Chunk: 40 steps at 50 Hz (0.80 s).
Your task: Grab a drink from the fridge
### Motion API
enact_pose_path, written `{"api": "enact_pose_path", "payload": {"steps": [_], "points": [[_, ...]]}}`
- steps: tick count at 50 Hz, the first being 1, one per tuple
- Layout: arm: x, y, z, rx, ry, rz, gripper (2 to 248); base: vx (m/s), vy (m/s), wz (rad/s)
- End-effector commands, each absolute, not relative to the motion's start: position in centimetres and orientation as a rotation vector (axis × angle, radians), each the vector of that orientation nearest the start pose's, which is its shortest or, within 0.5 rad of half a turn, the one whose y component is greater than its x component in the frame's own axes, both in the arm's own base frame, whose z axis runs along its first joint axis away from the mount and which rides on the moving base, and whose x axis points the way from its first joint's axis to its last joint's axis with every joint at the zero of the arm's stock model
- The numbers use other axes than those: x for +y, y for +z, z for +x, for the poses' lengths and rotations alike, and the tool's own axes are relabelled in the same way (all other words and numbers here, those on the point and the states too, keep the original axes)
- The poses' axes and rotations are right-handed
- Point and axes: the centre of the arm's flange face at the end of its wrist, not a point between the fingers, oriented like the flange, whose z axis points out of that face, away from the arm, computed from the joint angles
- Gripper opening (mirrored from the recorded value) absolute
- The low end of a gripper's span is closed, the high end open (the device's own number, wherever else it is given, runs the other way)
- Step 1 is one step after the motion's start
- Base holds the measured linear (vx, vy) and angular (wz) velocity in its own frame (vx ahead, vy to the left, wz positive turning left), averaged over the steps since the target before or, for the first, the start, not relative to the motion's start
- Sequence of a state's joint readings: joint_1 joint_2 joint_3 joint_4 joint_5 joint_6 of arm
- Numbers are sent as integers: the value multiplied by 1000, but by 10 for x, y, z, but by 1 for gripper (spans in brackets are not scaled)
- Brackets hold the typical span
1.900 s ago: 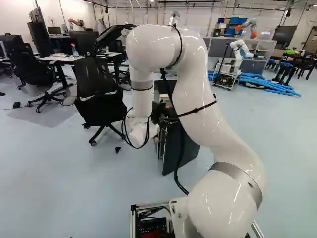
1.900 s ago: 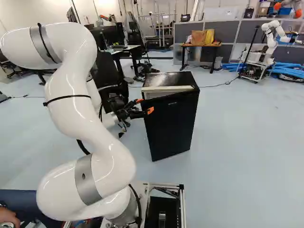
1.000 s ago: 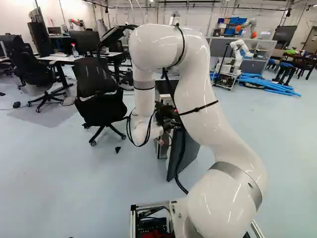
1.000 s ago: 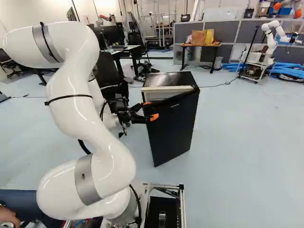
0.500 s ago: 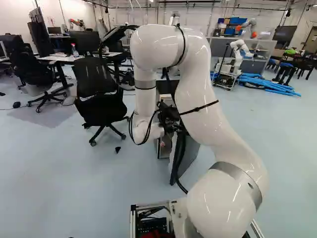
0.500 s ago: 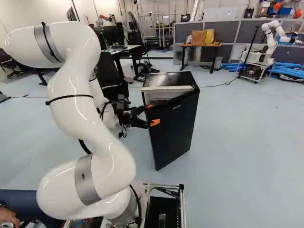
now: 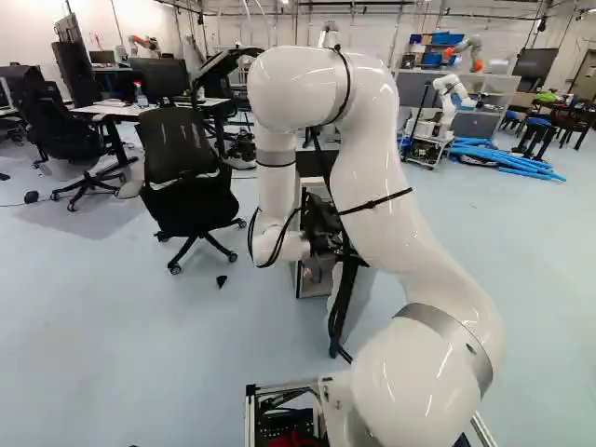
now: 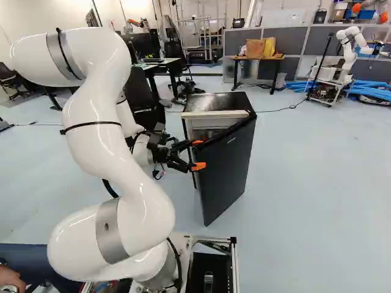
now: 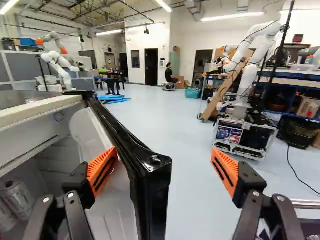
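Fridge door (image 9: 155,200) stands between widely spread fingers (image 9: 102,172) gripping nothing; drink cans (image 9: 19,197) sit in the fridge (image 9: 40,111), outside the fingers, on the door's inner side.

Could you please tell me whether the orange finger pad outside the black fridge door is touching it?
Apart: the wrist view shows pale floor between the orange pad and the black fridge door.

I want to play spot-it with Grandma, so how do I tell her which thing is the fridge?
In the right base view, find the big white arm. Just past its far end stands a shiny black box, the fridge. Unlike the black chair nearby, it has a flat top and a partly open door.
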<state>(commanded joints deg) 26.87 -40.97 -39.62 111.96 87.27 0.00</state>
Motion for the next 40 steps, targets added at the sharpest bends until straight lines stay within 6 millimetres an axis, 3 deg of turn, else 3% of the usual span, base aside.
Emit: {"api": "enact_pose_path", "payload": {"steps": [30, 40], "points": [[80, 228, 349, -1312, 1062, 1118, 247, 0, 0, 0], [76, 231, 354, -1369, 1010, 1055, 247, 0, 0, 0]]}}
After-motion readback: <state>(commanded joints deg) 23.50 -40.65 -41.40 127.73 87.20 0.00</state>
